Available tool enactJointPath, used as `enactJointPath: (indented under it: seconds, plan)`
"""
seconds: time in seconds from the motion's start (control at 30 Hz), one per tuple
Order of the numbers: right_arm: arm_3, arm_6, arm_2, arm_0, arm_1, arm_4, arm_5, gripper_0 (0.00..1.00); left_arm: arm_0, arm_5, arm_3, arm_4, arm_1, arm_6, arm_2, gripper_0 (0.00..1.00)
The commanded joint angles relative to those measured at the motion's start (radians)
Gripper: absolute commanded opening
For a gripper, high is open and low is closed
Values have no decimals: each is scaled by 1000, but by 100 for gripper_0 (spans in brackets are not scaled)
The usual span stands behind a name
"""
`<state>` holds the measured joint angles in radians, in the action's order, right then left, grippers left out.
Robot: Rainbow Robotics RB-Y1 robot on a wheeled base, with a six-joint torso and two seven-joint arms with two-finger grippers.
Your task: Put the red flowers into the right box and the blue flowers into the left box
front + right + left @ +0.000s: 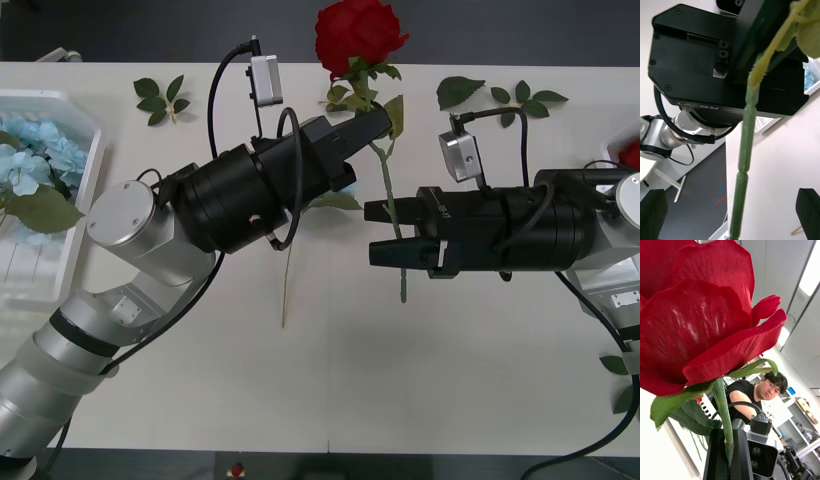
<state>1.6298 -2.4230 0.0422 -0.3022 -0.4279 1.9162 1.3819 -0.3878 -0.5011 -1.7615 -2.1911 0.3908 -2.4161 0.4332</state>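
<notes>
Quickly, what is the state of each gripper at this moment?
Left gripper: shut on the red rose, gripping its stem just under the bloom.
Right gripper: open, fingers either side of the lower stem, not clamped.

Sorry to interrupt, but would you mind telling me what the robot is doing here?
The left end effector is shut on the stem of a deep-red artificial rose above the table. The right end effector is open around the lower stem, apparently for a handover. Pale blue artificial flowers already lie in the white plastic tray on the left.
</notes>
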Motion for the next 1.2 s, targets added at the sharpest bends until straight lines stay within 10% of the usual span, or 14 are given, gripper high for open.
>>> enactJointPath:
  seconds: [0.03, 0.13, 0.17, 0.23, 0.8, 0.93, 1.2]
  plan:
    - [39, -36, -2, -32, 15, -8, -23, 100, -34, 1, -13, 1, -4, -51, -1, 0]
    - [39, -38, 11, -34, 15, -9, -37, 92, -36, 1, -13, 1, -3, -51, -1, 0]
    - [39, -38, 13, -34, 15, -9, -40, 51, -34, 1, -13, 1, -4, -51, -1, 0]
    - [39, -34, 15, -34, 15, -16, -41, 0, -34, 1, -13, 1, -3, -51, -1, 0]
    - [41, -36, 15, -34, 15, -17, -43, 0, -34, 3, -13, 1, -3, -46, -1, 0]
    - [39, -34, 15, -34, 15, -17, -43, 0, -34, 4, -13, 1, 2, -46, -1, 87]
    - [39, -25, 11, -34, 11, -13, -44, 0, -32, -40, -13, -22, 85, -46, -1, 100]
